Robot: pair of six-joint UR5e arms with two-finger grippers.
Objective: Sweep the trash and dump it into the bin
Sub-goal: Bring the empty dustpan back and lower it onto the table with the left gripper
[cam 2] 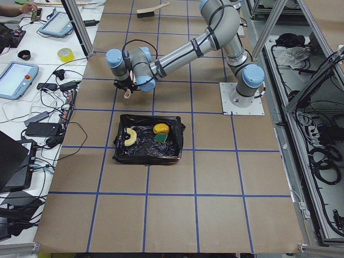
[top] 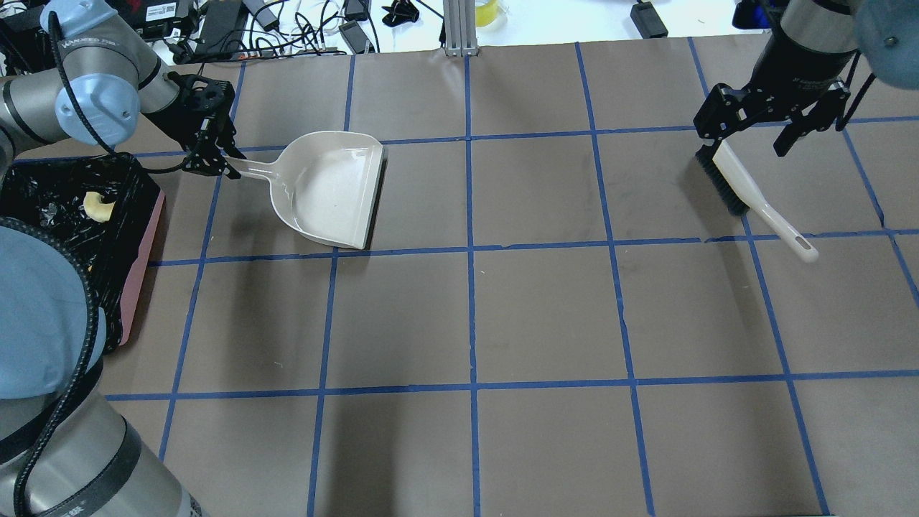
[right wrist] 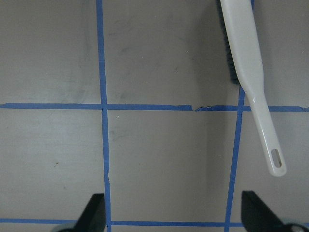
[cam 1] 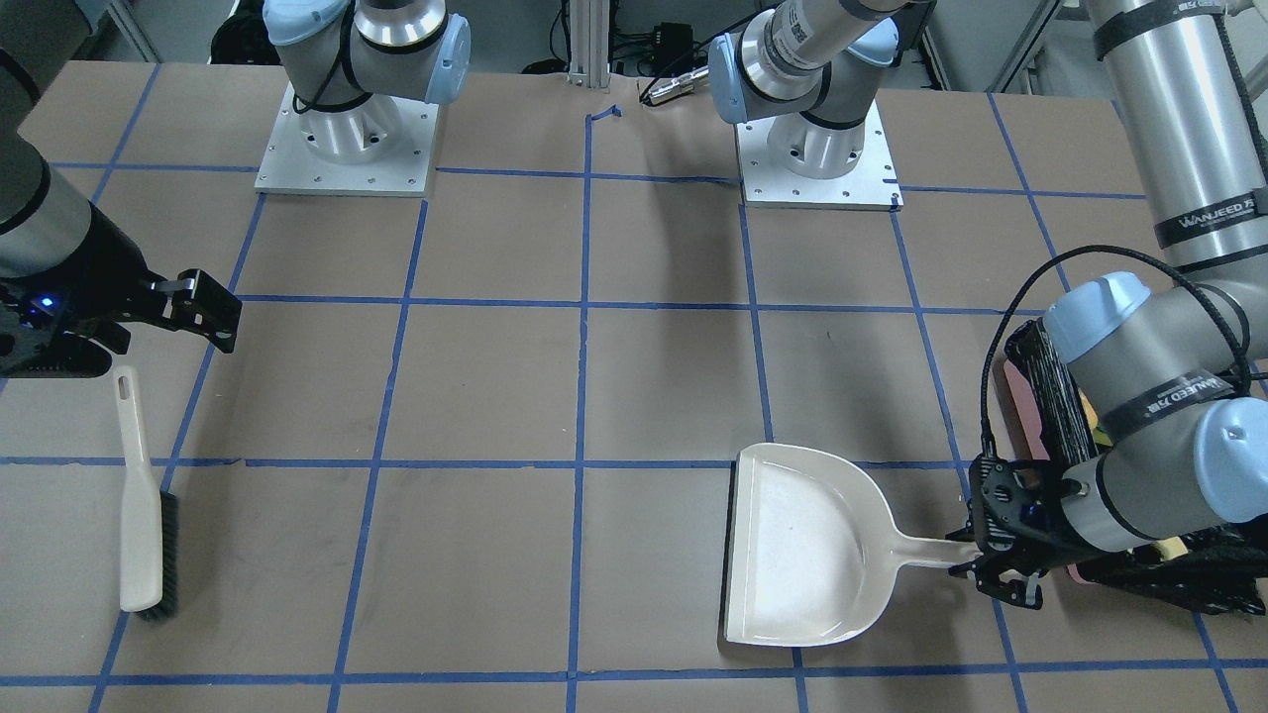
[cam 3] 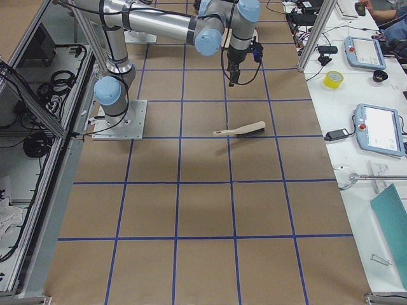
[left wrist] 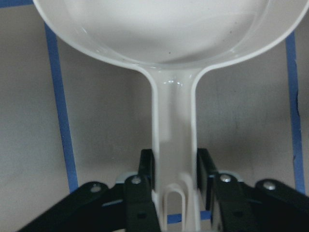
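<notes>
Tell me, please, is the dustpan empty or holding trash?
Empty. The dustpan shows only bare cream plastic inside; the trash lies in the bin.

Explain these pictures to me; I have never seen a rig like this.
These are two robot arms bolted to a taped table, each ending in a two-finger gripper. Six cameras shot one moment: one facing the robot, one over its shoulders, one at each table end, one on each wrist. The left gripper is shut on the handle of an empty cream dustpan. The right gripper hangs open near a brush lying on the table. The black-lined bin holds three small items: a crescent, an orange lump, a sponge.
</notes>
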